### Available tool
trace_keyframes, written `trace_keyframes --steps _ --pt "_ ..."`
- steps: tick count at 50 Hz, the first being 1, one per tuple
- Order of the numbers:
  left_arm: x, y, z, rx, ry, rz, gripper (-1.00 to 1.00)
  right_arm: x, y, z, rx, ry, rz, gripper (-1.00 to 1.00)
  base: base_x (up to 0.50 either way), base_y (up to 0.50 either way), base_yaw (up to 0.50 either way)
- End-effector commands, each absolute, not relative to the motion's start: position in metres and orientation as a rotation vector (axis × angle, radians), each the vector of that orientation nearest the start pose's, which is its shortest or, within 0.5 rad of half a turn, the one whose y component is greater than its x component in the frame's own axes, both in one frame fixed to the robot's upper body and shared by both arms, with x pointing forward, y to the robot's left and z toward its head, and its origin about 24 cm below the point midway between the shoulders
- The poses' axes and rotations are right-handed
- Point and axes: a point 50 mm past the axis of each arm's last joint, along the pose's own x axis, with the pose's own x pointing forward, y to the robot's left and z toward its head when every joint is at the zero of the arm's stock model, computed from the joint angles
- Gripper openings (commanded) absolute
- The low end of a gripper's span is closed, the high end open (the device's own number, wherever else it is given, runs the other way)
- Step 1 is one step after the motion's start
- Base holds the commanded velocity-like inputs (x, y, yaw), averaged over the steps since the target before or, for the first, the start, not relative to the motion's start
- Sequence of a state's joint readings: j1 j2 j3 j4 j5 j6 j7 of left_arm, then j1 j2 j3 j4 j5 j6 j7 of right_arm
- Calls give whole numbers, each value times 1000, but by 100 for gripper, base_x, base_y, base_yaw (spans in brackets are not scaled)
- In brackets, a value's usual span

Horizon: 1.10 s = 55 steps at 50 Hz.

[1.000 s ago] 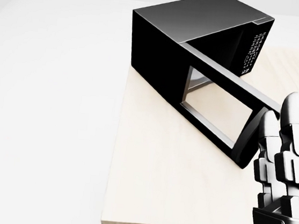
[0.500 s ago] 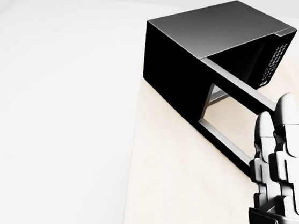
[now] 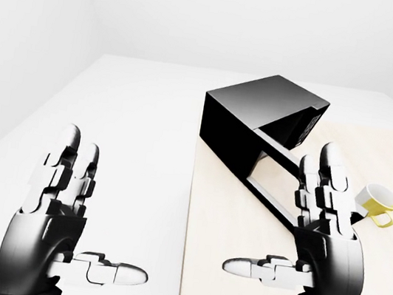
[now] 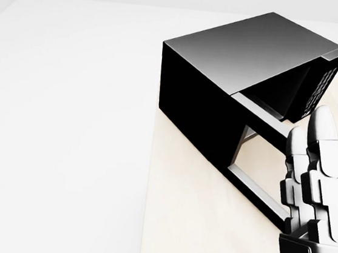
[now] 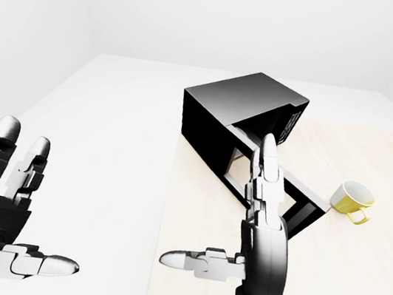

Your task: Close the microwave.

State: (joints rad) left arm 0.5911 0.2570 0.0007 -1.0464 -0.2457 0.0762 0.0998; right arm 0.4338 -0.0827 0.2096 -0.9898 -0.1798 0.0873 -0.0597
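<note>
A black microwave [image 3: 257,116] stands on the pale wooden table [image 3: 236,274], at the table's left edge in the eye views. Its door [image 5: 301,198] with a see-through window hangs wide open, swung out toward me and to the right. My right hand [image 3: 321,212] is open, fingers straight up, thumb out to the left, held just on my side of the door's free edge; I cannot tell whether it touches. My left hand [image 3: 64,179] is open and empty, off the table at the lower left. The microwave also fills the head view's upper right [image 4: 225,66].
A yellow mug [image 3: 376,203] stands on the table to the right of the open door. The table's left edge [image 4: 146,197] runs down the head view's middle. White floor lies to the left of the table.
The camera has moved closer, so the microwave sits lower and larger in the head view. My right hand has stayed raised before the door; the left hand has hardly moved.
</note>
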Motion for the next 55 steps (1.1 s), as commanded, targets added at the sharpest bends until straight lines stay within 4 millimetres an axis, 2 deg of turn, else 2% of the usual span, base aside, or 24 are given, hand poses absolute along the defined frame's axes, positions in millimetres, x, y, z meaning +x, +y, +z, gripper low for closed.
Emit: trace_keyframes --steps 1,18,23,28,37,42,55 --pt "125 172 168 -8 -372 -1 100 143 -138 171 -140 -479 -7 100 0 0 0" --pt "124 171 168 -21 -370 -12 100 143 -138 170 -137 -473 -4 100 0 0 0" --pt "124 170 168 -18 -368 -13 100 148 -137 164 -137 -448 -3 100 0 0 0" --pt "124 171 168 -20 -368 -12 100 169 -133 137 -134 -343 5 100 0 0 0" --pt "124 172 168 -20 -368 -10 100 182 -129 117 -136 -266 16 100 0 0 0" --pt "125 171 168 -18 -367 -10 100 195 -127 97 -136 -185 21 100 0 0 0" --pt "125 171 168 -18 -370 -9 100 212 -128 73 -130 -124 7 100 0 0 0"
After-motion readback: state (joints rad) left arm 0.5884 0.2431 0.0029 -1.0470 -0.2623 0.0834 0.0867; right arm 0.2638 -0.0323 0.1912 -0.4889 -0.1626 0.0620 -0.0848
